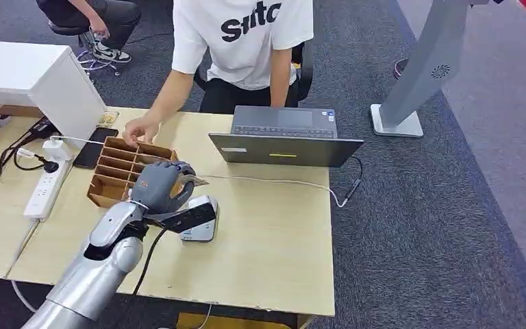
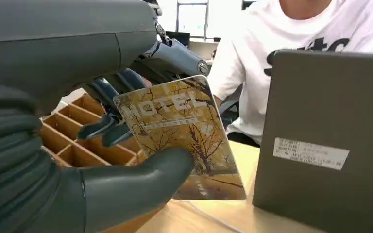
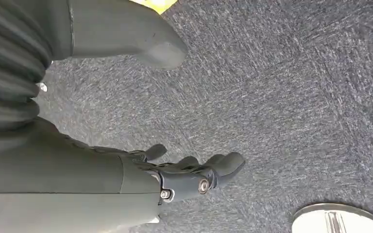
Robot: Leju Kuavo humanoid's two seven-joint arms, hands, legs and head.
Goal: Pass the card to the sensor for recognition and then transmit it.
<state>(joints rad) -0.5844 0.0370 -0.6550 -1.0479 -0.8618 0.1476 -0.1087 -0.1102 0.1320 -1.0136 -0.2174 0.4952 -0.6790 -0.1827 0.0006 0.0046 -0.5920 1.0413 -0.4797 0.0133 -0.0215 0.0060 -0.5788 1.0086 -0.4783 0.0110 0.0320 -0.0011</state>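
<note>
My left hand [image 1: 160, 186] holds a yellow card [image 2: 182, 136] printed with autumn trees and the word HOTEL, pinched between the thumb and the fingers. In the head view the card [image 1: 196, 181] sticks out of the hand toward the right, just above the silver and black sensor [image 1: 200, 218] on the table. Beside the hand stands the brown divided card box [image 1: 120, 168]. My right hand [image 3: 184, 174] hangs over the dark carpet with its fingers apart and nothing in them.
A person in a white T-shirt [image 1: 243, 38] sits across the wooden table [image 1: 267, 240], one hand [image 1: 139, 129] at the box's far edge. An open grey laptop [image 1: 284, 140], a white power strip [image 1: 44, 188], a black phone [image 1: 94, 147] and a cable lie around.
</note>
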